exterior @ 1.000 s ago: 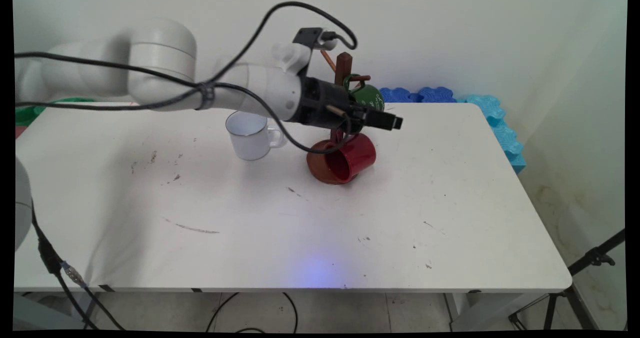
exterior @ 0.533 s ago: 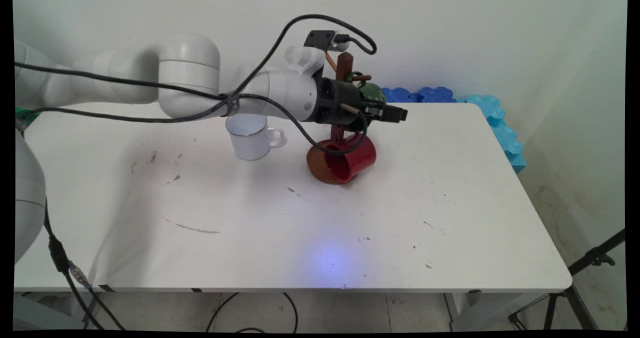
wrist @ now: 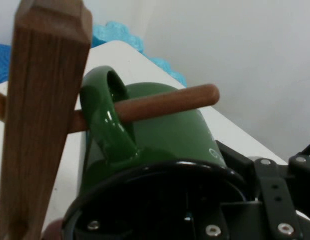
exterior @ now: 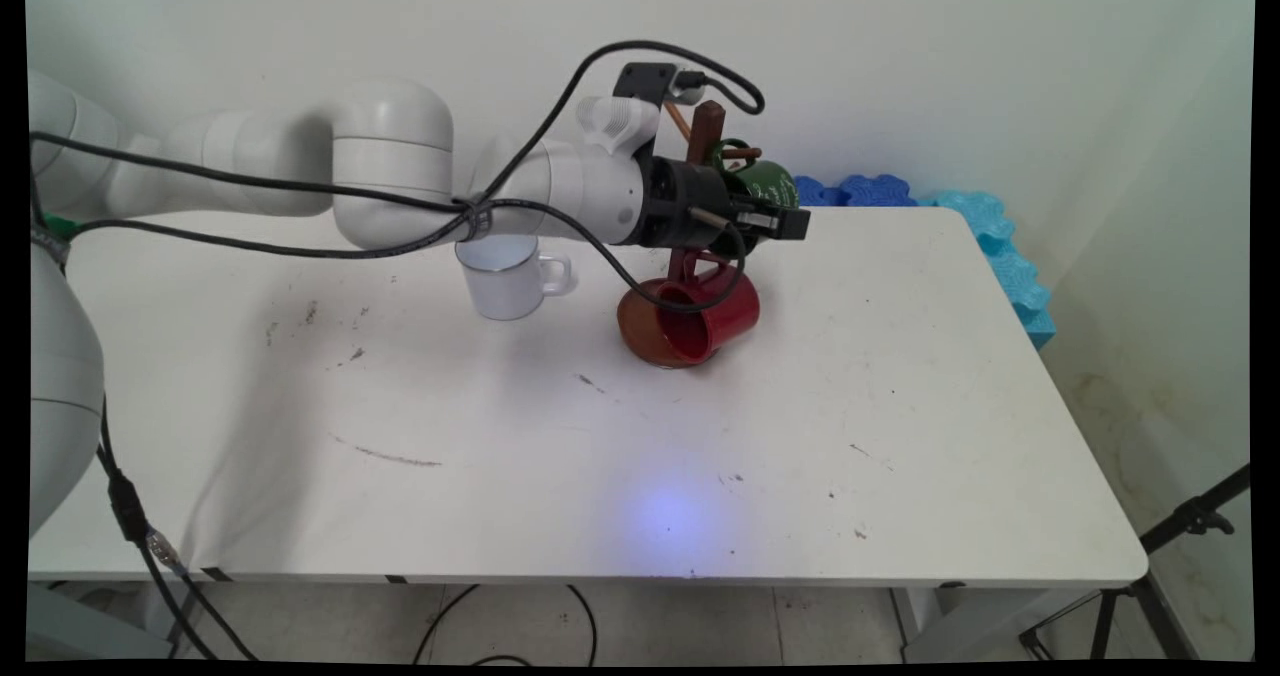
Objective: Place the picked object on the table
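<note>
My gripper (exterior: 776,222) reaches out level to the right at the back of the table and is shut on the rim of a green mug (exterior: 768,184). In the hand view the green mug (wrist: 165,135) fills the middle, and its handle (wrist: 107,117) is looped over a wooden peg (wrist: 170,102) of the mug tree. The tree's dark post (wrist: 39,115) stands just left of it. In the main view the post (exterior: 706,128) rises behind my wrist. A red mug (exterior: 715,314) hangs low on the tree over its round brown base (exterior: 640,334).
A white enamel mug (exterior: 505,278) stands upright left of the tree, under my forearm. Blue foam mats (exterior: 990,231) lie along the table's far right edge. A black tripod (exterior: 1180,526) stands off the table's right front corner.
My gripper has risen a little and moved right with the green mug. The top of the tree's post has shifted slightly right too.
</note>
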Controlling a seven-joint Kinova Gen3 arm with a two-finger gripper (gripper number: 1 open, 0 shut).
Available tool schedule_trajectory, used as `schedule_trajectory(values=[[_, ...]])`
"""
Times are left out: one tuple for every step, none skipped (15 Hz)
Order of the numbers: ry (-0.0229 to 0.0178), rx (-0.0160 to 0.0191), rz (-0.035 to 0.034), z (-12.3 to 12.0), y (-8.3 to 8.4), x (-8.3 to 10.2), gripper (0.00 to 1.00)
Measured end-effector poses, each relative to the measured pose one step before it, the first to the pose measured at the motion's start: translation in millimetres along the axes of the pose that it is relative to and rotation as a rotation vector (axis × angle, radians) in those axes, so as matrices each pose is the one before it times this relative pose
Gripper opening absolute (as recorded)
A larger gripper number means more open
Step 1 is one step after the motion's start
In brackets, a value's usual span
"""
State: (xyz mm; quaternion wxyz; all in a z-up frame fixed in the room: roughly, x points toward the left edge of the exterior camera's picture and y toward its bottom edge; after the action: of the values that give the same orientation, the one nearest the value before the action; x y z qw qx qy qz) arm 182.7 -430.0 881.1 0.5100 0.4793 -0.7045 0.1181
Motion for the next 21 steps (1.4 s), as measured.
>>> schedule_trajectory(values=[[0.00016,-0.00136,0.00053,-1.14,1.4,-1.04,0.0],[0.00103,-0.0014,0.0008,-2.18,1.51,-0.81,0.0],[0.00038,-0.00187,0.00078,-1.56,1.37,-0.36,0.0],[0.00079,-0.00424,0.002,-2.67,2.42,-0.36,0.0],[0.00104,-0.00441,0.00195,-3.16,2.82,-0.16,0.0],[0.00143,-0.00364,0.00181,-3.51,2.55,-0.06,0.0],[0.0013,-0.00604,0.00248,-4.35,3.67,0.24,0.0],[0.00176,-0.00667,0.00283,-4.55,3.82,0.48,0.0],[0.00301,-0.00683,0.0024,-5.67,3.96,0.62,0.0],[0.00254,-0.00698,0.00271,-4.8,3.75,0.71,0.0],[0.0034,-0.00735,0.00266,-6.0,3.99,0.75,0.0],[0.0033,-0.00757,0.00301,-4.94,3.72,0.85,0.0],[0.00424,-0.00989,0.00486,-5.35,4.37,1.3,0.0],[0.00462,-0.00941,0.0046,-5.43,4.19,1.24,0.0],[0.00486,-0.00913,0.00456,-5.55,3.9,1.3,0.0],[0.00397,-0.00781,0.00412,-4.92,3.09,1.01,0.0],[0.00274,-0.00511,0.0029,-3.07,2.01,0.72,0.0],[0.0029,-0.00739,0.0041,-3.94,2.6,0.92,0.0],[0.00462,-0.01044,0.00581,-6.44,3.84,1.26,0.0],[0.00292,-0.0078,0.00457,-4.6,2.59,0.88,0.0],[0.00311,-0.00959,0.00621,-5.32,2.78,1.03,0.0]])
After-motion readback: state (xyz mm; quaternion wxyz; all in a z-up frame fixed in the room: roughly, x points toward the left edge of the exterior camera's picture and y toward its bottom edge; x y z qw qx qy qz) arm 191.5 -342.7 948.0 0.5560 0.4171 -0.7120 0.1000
